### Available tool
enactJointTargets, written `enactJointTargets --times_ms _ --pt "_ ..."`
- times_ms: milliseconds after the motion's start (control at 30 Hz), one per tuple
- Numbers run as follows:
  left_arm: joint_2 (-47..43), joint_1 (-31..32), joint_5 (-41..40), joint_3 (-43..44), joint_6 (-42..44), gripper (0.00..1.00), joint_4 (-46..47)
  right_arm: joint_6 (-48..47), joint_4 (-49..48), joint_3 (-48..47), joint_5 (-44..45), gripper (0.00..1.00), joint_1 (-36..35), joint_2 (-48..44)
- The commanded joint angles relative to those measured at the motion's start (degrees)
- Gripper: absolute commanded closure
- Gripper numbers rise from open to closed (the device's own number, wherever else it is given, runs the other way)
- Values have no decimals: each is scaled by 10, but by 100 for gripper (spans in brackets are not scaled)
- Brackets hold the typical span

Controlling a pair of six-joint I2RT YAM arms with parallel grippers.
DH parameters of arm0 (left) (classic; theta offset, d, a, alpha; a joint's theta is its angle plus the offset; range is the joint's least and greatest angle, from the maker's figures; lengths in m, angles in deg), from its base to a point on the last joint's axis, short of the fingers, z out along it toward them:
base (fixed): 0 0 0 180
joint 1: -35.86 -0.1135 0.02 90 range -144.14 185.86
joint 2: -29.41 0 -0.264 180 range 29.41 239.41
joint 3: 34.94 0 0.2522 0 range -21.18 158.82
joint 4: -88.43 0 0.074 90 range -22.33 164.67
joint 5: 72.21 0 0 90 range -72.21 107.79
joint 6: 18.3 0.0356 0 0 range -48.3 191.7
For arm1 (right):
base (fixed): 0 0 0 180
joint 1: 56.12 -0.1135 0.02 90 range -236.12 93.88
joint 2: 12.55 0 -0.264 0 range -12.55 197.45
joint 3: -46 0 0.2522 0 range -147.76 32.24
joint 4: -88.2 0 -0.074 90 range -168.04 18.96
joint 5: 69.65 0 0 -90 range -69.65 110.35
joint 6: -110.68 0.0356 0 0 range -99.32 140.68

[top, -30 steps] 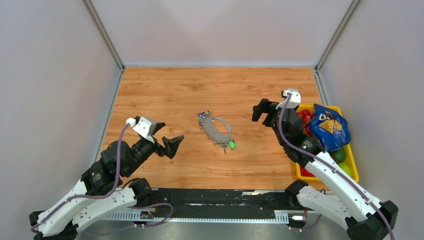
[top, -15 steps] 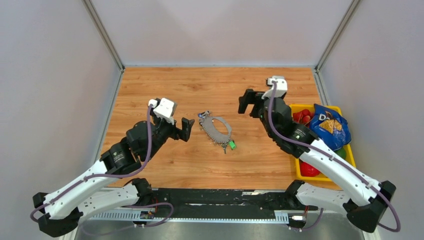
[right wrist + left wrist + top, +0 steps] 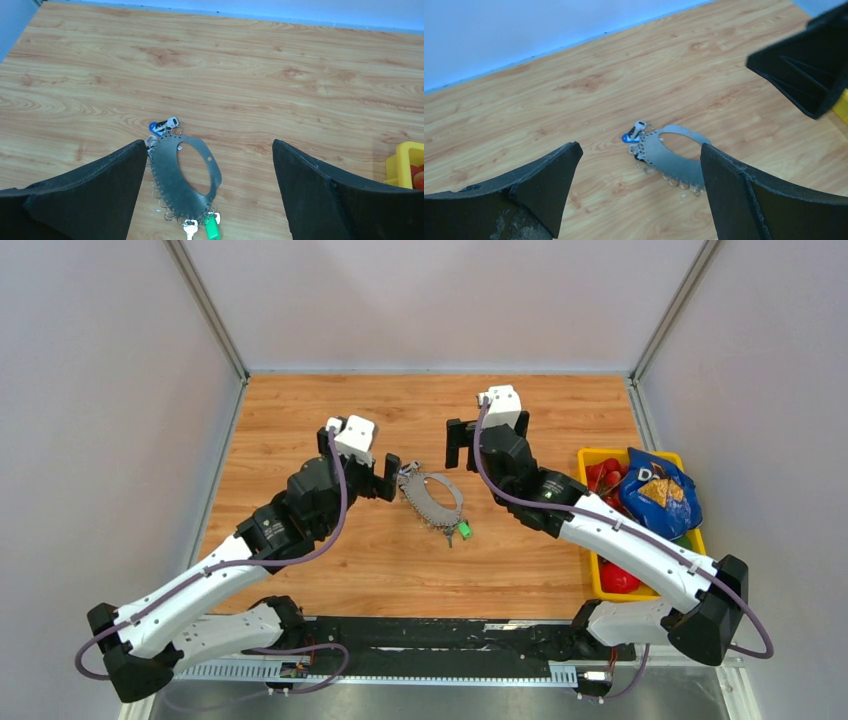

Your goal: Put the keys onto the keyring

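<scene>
Silver-grey keyring (image 3: 165, 172), blue key (image 3: 154, 128), wood-grain table (image 3: 300, 75)

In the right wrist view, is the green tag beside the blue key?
No, the green tag sits at the near end of the keyring, the blue key at the far end.

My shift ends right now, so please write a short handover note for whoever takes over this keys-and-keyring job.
Left pincer: open, empty, close by the left side of the keyring.
Right pincer: open, empty, over the table beyond the keyring's right side.
Keyring: flat on the table between them; blue-headed key at its far end, silver key and green tag at its near end.
Done: cannot tell whether any key is threaded.
Left: grasp ring and keys, thread them.
</scene>
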Motion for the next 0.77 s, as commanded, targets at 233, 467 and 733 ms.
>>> enactJointTargets --times_ms 233,467,733 --pt "-24 -136 97 -32 -36 0 73 -26 -19 -7 67 0 0 -2" --pt "-28 -140 124 -28 -48 0 66 -16 -8 -4 110 0 0 -14" --pt "-50 -140 149 -28 -46 0 59 -6 38 -22 87 0 2 -22"
